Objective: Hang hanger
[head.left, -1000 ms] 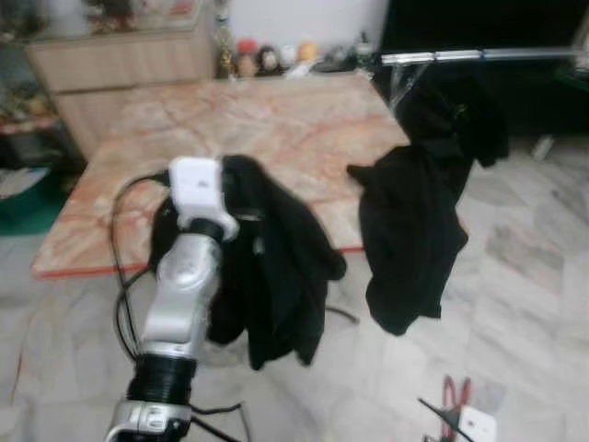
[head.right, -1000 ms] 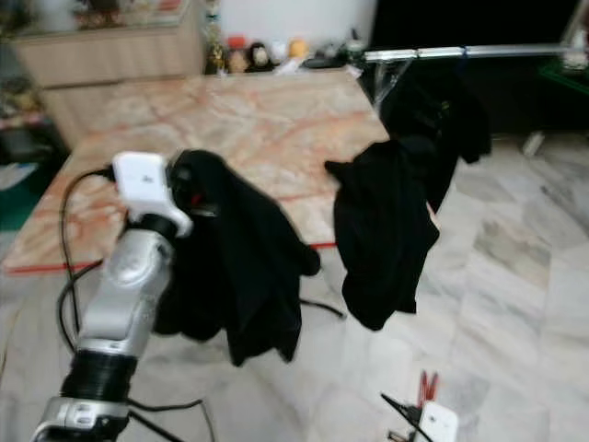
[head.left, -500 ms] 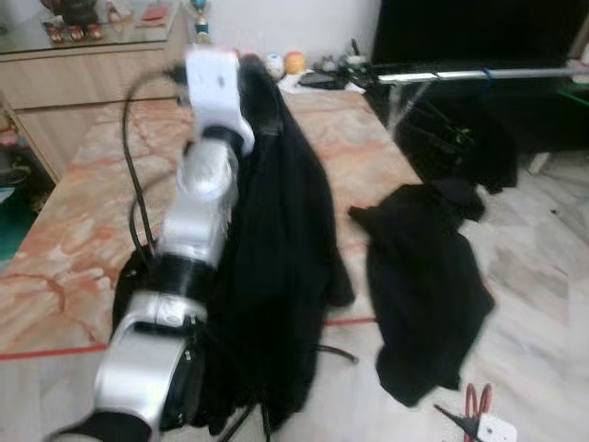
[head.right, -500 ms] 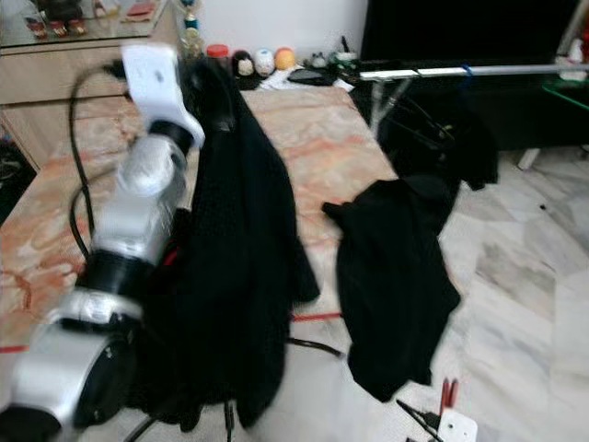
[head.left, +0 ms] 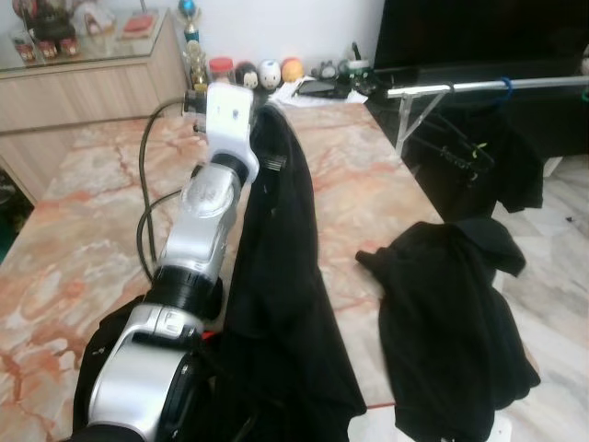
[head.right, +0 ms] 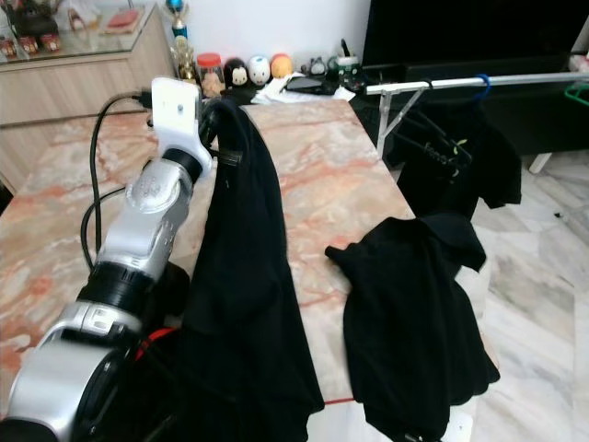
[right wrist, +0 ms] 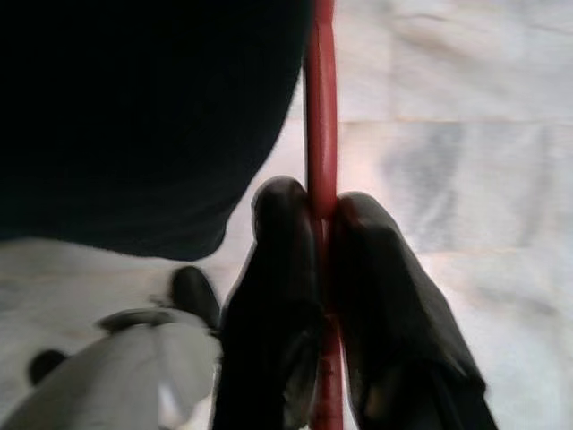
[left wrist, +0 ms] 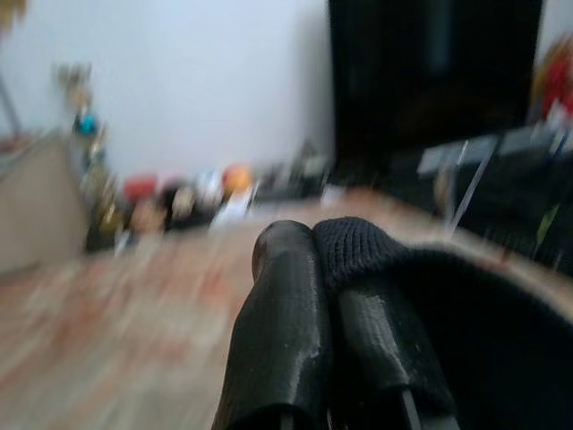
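Garments beside the raised left claw

A black garment (head.left: 276,304) hangs from the left claw (left wrist: 336,269) above the marble table (head.left: 83,249); right of it a second black garment (head.left: 451,322), the metal rail (head.right: 460,83) behind.

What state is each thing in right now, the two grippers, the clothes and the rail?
Left gripper: raised over the table, fingers shut on black garment.
Right gripper: fingers shut on red bar.
Second black garment: draped off the marble table edge.
Rail: dark clothes hanging.
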Tool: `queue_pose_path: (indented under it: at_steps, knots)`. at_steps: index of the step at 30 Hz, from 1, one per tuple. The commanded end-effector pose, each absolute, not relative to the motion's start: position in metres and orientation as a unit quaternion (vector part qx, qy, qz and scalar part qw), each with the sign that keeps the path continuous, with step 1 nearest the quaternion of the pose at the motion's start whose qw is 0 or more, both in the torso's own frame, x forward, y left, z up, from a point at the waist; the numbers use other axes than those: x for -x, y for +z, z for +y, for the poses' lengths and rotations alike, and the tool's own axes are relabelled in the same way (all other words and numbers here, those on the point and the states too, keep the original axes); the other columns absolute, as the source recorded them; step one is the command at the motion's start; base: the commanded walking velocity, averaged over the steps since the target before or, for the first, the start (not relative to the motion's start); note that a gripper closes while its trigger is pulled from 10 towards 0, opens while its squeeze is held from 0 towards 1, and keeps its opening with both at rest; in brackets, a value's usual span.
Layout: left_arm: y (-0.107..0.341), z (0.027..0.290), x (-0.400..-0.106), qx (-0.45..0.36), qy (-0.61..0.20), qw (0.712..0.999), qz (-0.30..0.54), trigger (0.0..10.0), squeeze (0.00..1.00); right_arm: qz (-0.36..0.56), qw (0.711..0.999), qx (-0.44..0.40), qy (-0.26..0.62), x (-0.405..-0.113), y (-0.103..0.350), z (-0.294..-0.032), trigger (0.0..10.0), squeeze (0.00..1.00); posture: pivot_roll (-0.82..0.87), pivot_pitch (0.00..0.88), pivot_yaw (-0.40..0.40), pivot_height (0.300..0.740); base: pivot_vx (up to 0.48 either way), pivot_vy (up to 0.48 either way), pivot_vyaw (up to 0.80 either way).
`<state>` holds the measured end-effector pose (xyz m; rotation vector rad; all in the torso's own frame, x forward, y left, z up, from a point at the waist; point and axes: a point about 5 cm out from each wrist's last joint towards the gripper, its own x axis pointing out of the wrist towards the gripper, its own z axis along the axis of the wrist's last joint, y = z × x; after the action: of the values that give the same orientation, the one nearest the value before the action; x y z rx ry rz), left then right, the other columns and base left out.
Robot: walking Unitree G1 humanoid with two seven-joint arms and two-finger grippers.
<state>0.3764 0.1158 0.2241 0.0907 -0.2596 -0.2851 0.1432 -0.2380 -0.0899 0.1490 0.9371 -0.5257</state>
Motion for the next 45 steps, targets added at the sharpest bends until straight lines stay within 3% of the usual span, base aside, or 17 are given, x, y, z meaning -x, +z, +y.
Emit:
queue_pose_path:
  at_steps: [1, 14, 24, 25, 29, 30, 32, 33, 45]
  knots:
    - [0.224, 0.112, -0.367, -0.054, -0.168, 0.976, -0.127, 10.0, 0.0, 0.455, 0.852, -0.075, -0.25, -0.138, -0.093, -0.236, 10.0, 0.0, -0.04, 0.0, 0.009, 0.74, 0.0, 0.0, 0.0]
    - [0.15, 0.085, -0.311, -0.08, -0.264, 0.961, -0.008, 10.0, 0.0, 0.458, 0.851, -0.07, -0.247, -0.135, -0.093, -0.237, 10.0, 0.0, -0.03, 0.0, 0.013, 0.74, 0.0, 0.0, 0.0]
    - [0.13, 0.063, -0.28, -0.076, -0.307, 0.948, 0.039, 10.0, 0.0, 0.459, 0.851, -0.07, -0.244, -0.135, -0.093, -0.237, 10.0, 0.0, -0.03, 0.0, 0.012, 0.74, 0.0, 0.0, 0.0]
    - [0.13, 0.066, -0.28, -0.076, -0.297, 0.951, 0.039, 10.0, 0.69, 0.459, 0.851, -0.07, -0.244, -0.135, -0.093, -0.237, 10.0, 0.0, -0.03, 0.0, 0.012, 0.74, 0.0, 0.0, 0.0]
    - [0.13, 0.077, -0.281, -0.097, -0.275, 0.956, 0.037, 10.0, 0.71, 0.459, 0.852, -0.07, -0.244, -0.135, -0.093, -0.237, 10.0, 0.0, -0.03, 0.0, 0.013, 0.74, 0.0, 0.0, 0.0]
    - [0.131, 0.085, -0.28, -0.094, -0.258, 0.961, 0.035, 10.0, 0.94, 0.459, 0.852, -0.07, -0.244, -0.135, -0.093, -0.237, 10.0, 0.0, -0.03, 0.0, 0.013, 0.74, 0.0, 0.0, 0.0]
    - [0.132, 0.087, -0.28, -0.091, -0.253, 0.963, 0.034, 10.0, 0.94, 0.459, 0.852, -0.07, -0.244, -0.135, -0.093, -0.237, 10.0, 0.0, -0.03, 0.0, 0.013, 0.74, 0.0, 0.0, 0.0]
    - [0.133, 0.092, -0.28, -0.091, -0.243, 0.965, 0.032, 10.0, 1.0, 0.459, 0.852, -0.069, -0.243, -0.136, -0.093, -0.237, 10.0, 0.0, -0.03, 0.0, 0.012, 0.74, 0.0, 0.0, 0.0]
    - [0.136, 0.098, -0.27, -0.08, -0.246, 0.966, 0.023, 10.0, 1.0, 0.46, 0.853, -0.065, -0.239, -0.136, -0.093, -0.238, 10.0, 0.0, -0.02, 0.0, 0.004, 0.74, 0.0, 0.0, 0.0]
